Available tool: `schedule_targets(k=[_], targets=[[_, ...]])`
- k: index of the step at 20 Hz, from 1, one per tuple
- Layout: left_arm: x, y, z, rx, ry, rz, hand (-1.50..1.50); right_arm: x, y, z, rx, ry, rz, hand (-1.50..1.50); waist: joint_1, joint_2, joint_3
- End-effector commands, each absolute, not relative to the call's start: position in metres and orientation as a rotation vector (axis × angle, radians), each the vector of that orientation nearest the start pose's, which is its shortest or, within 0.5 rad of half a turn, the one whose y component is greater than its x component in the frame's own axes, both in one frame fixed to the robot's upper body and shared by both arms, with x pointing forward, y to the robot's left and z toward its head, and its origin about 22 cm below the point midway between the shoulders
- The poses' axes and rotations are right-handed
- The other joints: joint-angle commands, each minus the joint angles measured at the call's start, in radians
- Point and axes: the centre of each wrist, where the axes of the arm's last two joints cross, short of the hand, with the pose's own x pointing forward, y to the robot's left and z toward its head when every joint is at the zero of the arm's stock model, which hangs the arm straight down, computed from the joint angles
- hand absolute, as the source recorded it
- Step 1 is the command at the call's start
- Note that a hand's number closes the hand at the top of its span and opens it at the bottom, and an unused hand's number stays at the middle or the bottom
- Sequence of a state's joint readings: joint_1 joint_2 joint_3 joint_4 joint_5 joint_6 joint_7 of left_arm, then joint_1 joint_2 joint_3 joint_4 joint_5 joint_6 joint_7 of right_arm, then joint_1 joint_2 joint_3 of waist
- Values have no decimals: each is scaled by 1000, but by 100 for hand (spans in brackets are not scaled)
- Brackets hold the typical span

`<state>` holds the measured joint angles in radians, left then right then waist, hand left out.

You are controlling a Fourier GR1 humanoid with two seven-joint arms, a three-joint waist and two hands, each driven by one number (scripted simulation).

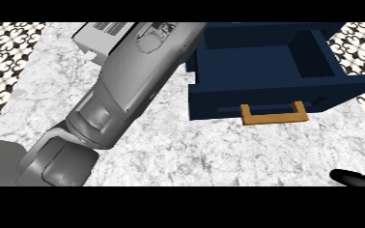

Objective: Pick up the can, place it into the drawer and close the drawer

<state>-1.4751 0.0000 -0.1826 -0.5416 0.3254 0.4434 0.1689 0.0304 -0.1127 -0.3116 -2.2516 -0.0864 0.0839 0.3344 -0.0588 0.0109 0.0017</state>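
A navy blue drawer [265,65] stands pulled open at the upper right, its light wooden handle [274,114] facing me. The part of its inside that shows holds nothing. My left forearm [125,92] crosses the view from the lower left to the top edge, just left of the drawer, covering the drawer's left rim. Its hand lies beyond the top edge and does not show. Only a small black part of my right hand [349,178] peeks in at the lower right corner, well below the drawer. No can shows; it may be hidden behind the arm.
The counter [214,149] is pale speckled stone. A black-and-white patterned surface [18,43] borders it at the far left and top right. A grey boxy part [103,36] with dark stripes sits at the top left beside the forearm.
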Motion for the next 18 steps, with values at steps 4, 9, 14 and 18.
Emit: schedule_targets(k=[4, 9, 14, 18], targets=[[428, -23, 263, -6, -1685, -215, 150, 176, -290, 175, -255, -1928, -31, -150, -19, 3, 0], [435, -17, 246, 89, -1681, -159, -150, 185, -295, 174, -261, -1928, 2, -150, -36, 12, 1], [437, -13, 236, 140, -1714, -112, -150, 186, -297, 167, -244, -1906, 13, -150, -42, 13, 2], [435, -20, 251, 132, -1715, -93, -150, 190, -291, 185, -309, -1943, 89, -150, -40, 14, 1]])
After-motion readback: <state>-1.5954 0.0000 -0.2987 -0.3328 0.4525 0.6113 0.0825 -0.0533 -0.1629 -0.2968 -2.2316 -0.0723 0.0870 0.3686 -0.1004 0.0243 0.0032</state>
